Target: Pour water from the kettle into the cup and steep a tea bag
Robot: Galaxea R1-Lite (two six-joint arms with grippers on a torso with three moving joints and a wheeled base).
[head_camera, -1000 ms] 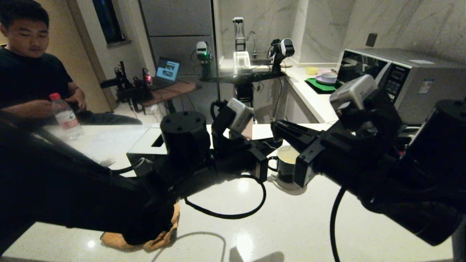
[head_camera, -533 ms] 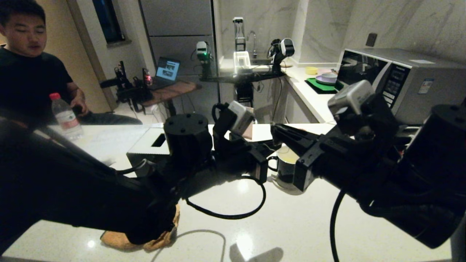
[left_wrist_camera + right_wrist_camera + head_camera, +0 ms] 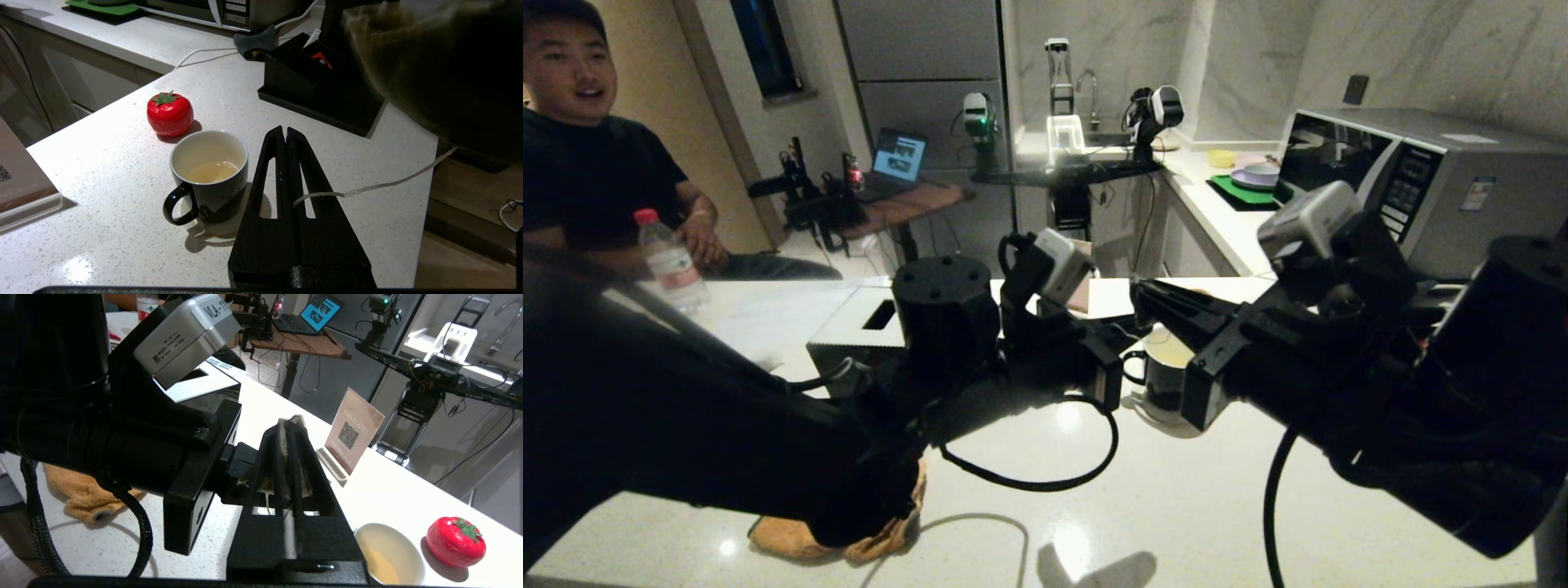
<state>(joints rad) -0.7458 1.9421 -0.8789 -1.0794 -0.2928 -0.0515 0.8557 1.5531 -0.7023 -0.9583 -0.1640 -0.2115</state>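
Head view: both grippers are held over the tabletop (image 3: 1094,490) beside the mug (image 3: 1164,371), ready for steeping.

Left wrist view: the left gripper (image 3: 284,132), fingers closed, pinches the string (image 3: 367,187); pale water (image 3: 212,171) is already in the mug.

Right wrist view: the right gripper (image 3: 291,425), fingers clamped, holds the tea bag (image 3: 286,473) above the mug.

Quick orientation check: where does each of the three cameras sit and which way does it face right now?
Head view: high, looking down the counter; both arms show, flanking the cup.
Left wrist view: behind the left gripper, shut on a string, facing the cup and tomato.
Right wrist view: behind the right gripper, shut on the tea bag; left arm shows.
All share the cup.
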